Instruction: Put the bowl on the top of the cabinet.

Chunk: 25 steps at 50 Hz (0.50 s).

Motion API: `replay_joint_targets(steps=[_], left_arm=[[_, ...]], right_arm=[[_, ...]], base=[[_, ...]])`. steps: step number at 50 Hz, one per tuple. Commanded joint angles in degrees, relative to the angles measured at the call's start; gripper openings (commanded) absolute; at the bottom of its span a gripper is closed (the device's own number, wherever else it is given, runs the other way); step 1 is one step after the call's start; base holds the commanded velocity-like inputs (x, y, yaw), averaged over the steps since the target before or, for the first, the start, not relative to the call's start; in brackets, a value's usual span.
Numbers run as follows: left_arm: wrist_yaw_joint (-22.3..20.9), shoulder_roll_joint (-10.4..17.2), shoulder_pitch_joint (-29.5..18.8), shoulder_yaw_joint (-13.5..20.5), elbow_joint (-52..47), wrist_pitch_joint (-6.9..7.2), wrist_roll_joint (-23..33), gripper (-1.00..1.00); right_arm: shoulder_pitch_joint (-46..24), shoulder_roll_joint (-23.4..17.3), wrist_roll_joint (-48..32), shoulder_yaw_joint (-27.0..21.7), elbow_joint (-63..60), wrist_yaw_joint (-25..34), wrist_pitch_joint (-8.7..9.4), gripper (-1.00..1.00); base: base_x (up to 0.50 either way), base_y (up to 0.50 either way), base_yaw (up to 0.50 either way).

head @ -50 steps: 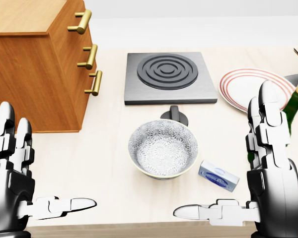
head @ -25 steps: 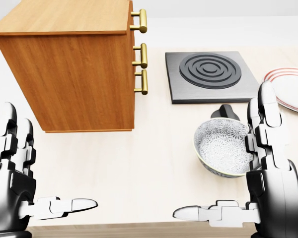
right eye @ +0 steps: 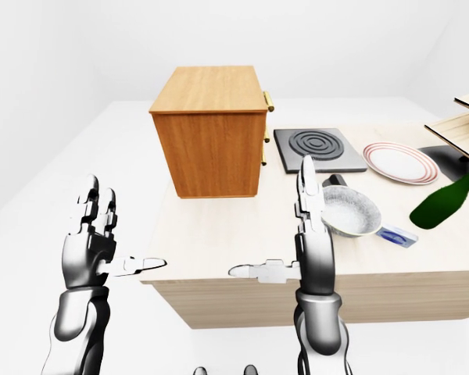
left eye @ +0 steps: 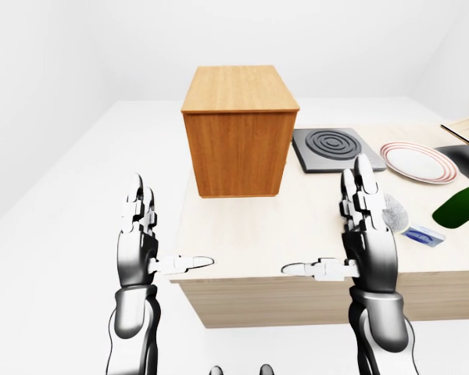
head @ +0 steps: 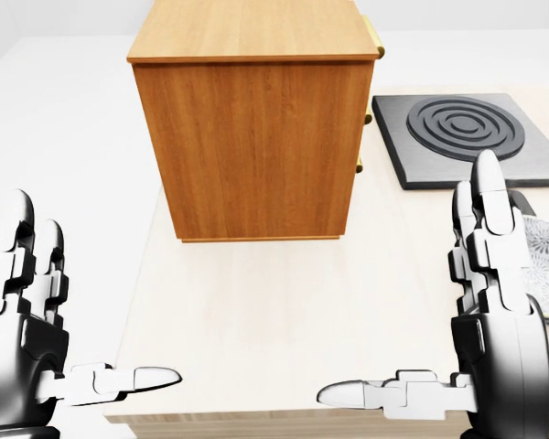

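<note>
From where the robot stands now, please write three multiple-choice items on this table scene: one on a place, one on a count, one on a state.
1. In the right-eye view, where does the patterned grey bowl stand?
A. on top of the wooden cabinet
B. on the table, right of the wooden cabinet
C. on the floor

2. How many red-rimmed white plates lie on the pale wooden table?
A. one
B. two
C. three

3. How are the two silver hands?
A. both closed on the bowl
B. one holds the green bottle
C. both open, empty

Answers: 1 B, the bowl rests on the tabletop. 2 A, only one plate shows. 3 C, left hand and right hand have spread fingers, holding nothing.
</note>
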Motion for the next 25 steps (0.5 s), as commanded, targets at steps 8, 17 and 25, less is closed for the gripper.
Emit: replay_joint_targets(steps=[8,17,25], left_arm=[[-0.12,0.02,-0.02,-0.08,0.19,0.00,0.00,1.00],[-0.13,0.02,-0.05,-0.06,0.04,0.00,-0.05,1.00],[-0.14,0.02,-0.11,-0.15,-0.03,0.00,-0.03,1.00]], right_arm=[[0.08,-0.09,0.11,0.19,0.23,0.22,0.00,1.00],[-0.08,-0.06,0.53,0.06,0.41,0.27,0.00,1.00],[-0.28,-0.01,0.72,-0.05,0.63,0.24,0.00,1.00]], base=[[0.00,0.22,0.00],[0.00,0.00,0.00],[0.00,0.00,0.00]])
